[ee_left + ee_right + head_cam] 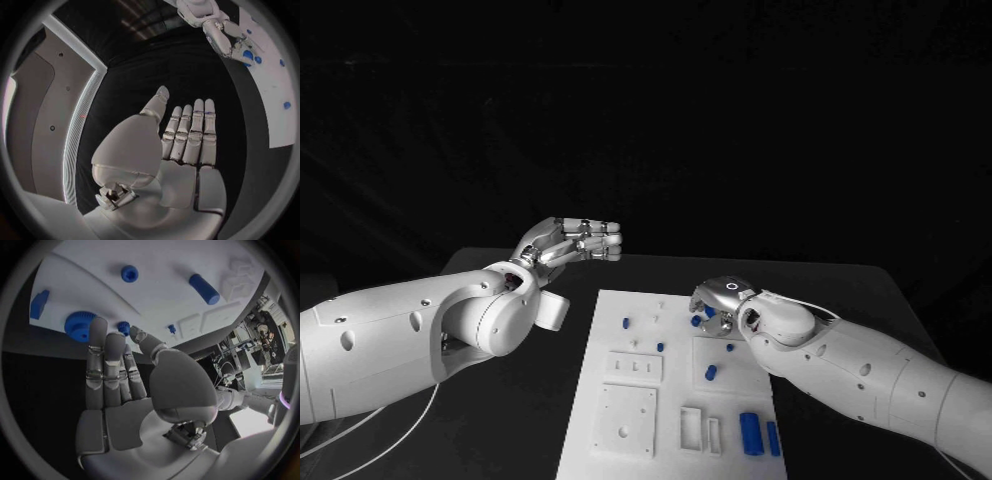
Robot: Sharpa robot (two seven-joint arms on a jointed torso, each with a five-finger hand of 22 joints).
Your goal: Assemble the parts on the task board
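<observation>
The white rectangular plastic task board (pixel 656 385) lies at the middle of the black table (pixel 877 290), running from centre toward six o'clock. Small blue plastic parts (pixel 751 434) sit on it: two long cylinders near five o'clock, shorter pegs nearer the board's centre. The silver left hand (pixel 574 241) hangs at eleven o'clock off the board, fingers straight and side by side, holding nothing. The silver right hand (pixel 723 300) hovers over the board's one-o'clock corner, fingers extended above a blue toothed wheel (pixel 79 325), empty.
</observation>
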